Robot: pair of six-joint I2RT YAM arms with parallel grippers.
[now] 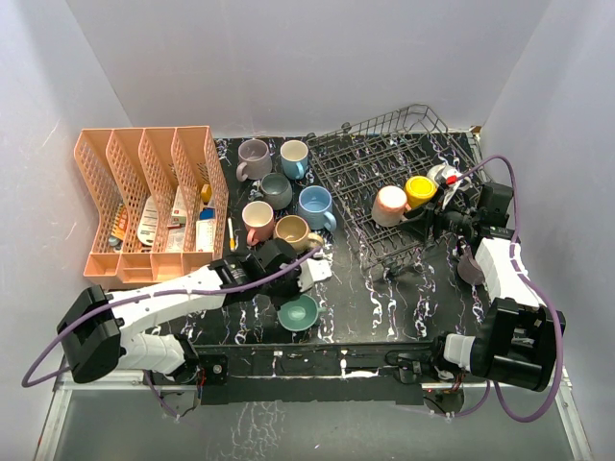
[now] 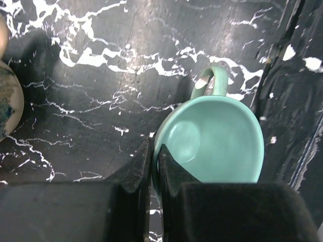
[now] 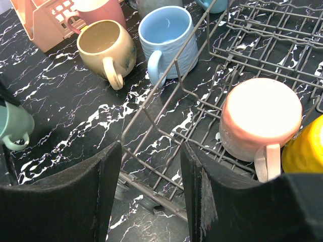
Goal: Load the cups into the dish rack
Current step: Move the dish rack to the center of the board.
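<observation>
By the orange organiser (image 1: 144,192), six cups (image 1: 276,189) stood on the counter (image 1: 384,298), not yet loaded, so most of the job looked undone. The left hand (image 2: 154,156) was clenched on a green cup's (image 2: 217,141) rim, outside the dish rack (image 1: 384,154). The rack held at least a pink cup (image 3: 260,118) and a yellow cup (image 1: 420,190). The right hand (image 3: 151,171) hung half-spread and empty over its near edge.

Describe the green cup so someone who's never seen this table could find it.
Find the orange organiser at the table's left, then the cluster of cups beside it. Towards the near edge, apart from that cluster, is the green cup, its rim pinched by the left gripper. It alone is mint green.
</observation>
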